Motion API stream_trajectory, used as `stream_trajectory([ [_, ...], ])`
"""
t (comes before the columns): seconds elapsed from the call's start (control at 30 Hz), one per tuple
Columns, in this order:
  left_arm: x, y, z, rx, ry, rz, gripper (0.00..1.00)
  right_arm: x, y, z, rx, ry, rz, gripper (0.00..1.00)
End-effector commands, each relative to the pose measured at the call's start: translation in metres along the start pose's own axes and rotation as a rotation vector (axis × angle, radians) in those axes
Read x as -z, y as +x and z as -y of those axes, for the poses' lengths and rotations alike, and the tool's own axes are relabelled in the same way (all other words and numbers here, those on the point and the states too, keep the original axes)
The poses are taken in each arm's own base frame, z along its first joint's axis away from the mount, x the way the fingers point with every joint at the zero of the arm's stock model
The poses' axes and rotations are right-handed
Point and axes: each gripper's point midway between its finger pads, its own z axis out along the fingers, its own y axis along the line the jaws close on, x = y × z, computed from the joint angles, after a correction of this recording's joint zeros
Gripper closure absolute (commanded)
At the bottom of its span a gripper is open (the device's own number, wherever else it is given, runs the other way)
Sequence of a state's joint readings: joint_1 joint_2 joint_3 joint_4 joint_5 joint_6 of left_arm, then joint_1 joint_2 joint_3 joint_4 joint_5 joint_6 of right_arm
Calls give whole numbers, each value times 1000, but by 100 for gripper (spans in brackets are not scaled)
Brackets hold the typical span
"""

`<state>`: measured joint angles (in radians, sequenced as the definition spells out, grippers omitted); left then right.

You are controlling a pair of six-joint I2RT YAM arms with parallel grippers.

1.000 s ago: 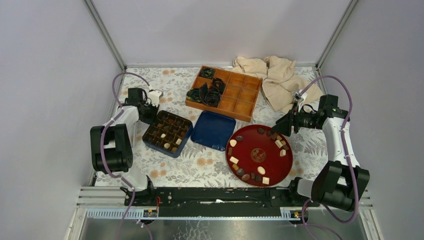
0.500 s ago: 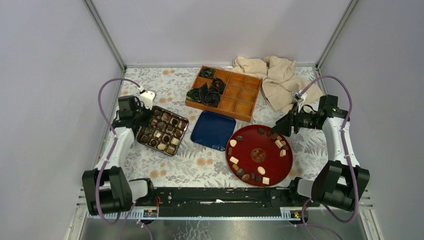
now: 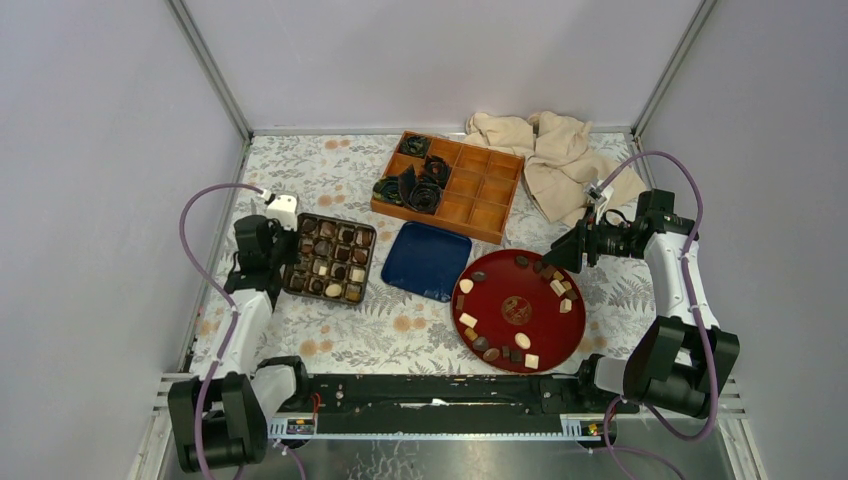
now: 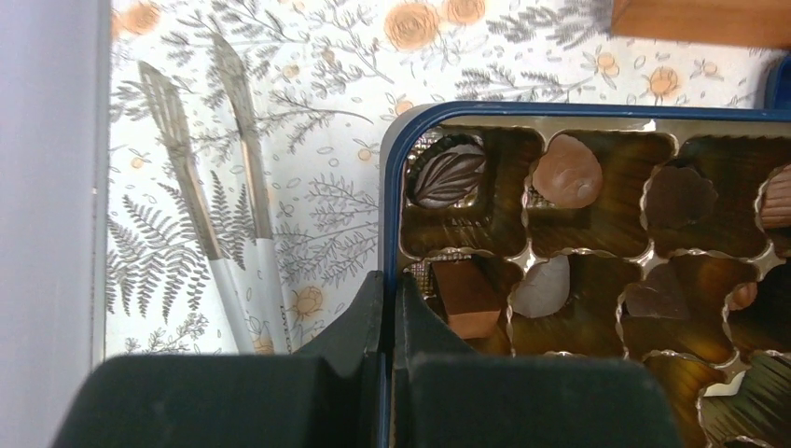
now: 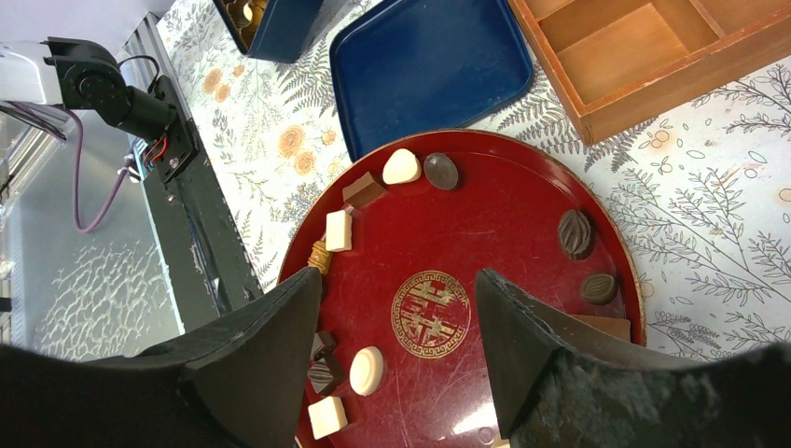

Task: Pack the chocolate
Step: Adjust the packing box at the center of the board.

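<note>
The chocolate [image 3: 467,320] lies in two places: loose pieces ring the red tray [image 3: 500,285], and others already sit in the cups of the blue box [image 4: 578,109]. The left tool [image 4: 392,308] is pinched on the box's rim wall, probably to steady or place it. The right tool [image 5: 399,280] hovers wide above the tray, ready to pick.

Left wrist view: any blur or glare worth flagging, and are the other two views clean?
Left wrist: the left gripper is soft-focused up close, while the blue box with gold insert is sharp, its gold walls glinting. Right wrist: the right gripper looms dark and slightly soft; a glare patch sits on the round red lacquer tray. Top external: even light, faint shadows.
</note>
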<state>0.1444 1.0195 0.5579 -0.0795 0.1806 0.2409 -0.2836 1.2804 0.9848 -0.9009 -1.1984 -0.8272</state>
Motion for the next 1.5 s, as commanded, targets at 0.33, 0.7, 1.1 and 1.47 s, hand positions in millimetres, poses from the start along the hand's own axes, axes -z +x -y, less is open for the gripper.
stream_trajectory([
  [0.33, 25, -58, -10, 49, -87, 297, 100, 3, -14, -2, 34, -18, 29, 31],
  [0.7, 3, -13, -33, 304, -195, 16, 100, 2, -13, -2, 25, -22, 28, 31],
  [1.1, -33, 44, -30, 465, -124, -259, 100, 2, -14, -7, 79, -51, 31, 30],
  [1.47, -39, 43, -28, 529, -102, -269, 93, -60, -30, -46, 434, -248, -128, 21],
])
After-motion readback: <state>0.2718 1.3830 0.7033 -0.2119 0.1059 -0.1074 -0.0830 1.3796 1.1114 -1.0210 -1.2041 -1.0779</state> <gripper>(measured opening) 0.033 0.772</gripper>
